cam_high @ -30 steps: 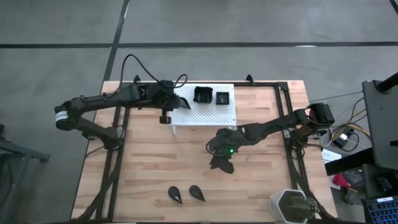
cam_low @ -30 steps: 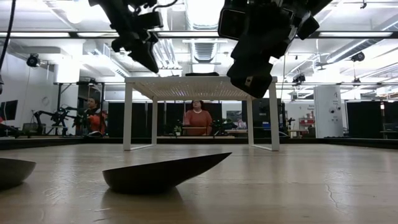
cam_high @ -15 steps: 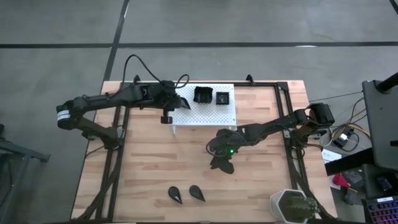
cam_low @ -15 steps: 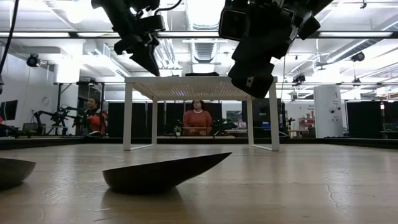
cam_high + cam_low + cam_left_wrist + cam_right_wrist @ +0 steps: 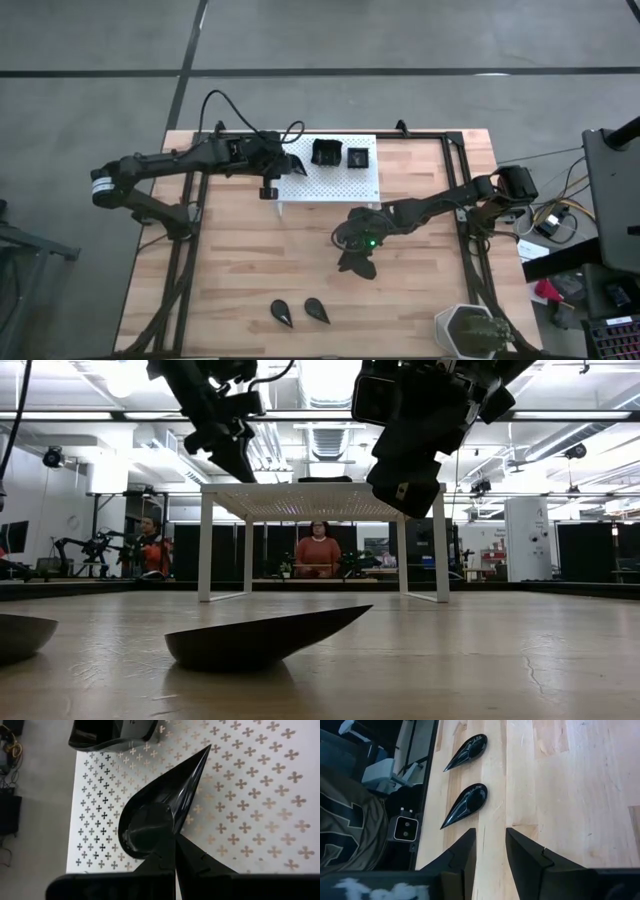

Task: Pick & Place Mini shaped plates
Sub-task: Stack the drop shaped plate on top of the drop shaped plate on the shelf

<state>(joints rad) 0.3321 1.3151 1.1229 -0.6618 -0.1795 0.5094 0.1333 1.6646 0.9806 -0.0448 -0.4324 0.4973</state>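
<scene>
While left gripper [image 5: 174, 847] jaws pinch teardrop plate [image 5: 160, 810] over white stand [image 5: 345, 180], right gripper [image 5: 490, 845] jaws seemingly spread.

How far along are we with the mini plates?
Done: two square plates sit on the white stand. In hand: the left gripper is shut on a teardrop plate over the stand. Left: two teardrop plates on the table, the right gripper open above it.

The wooden tabletop [image 5: 240, 260] carries a white perforated stand [image 5: 345, 180] at its far middle, two black teardrop plates [image 5: 300, 311] near the front, and a hexagonal pot [image 5: 470, 330] at the near right.
</scene>
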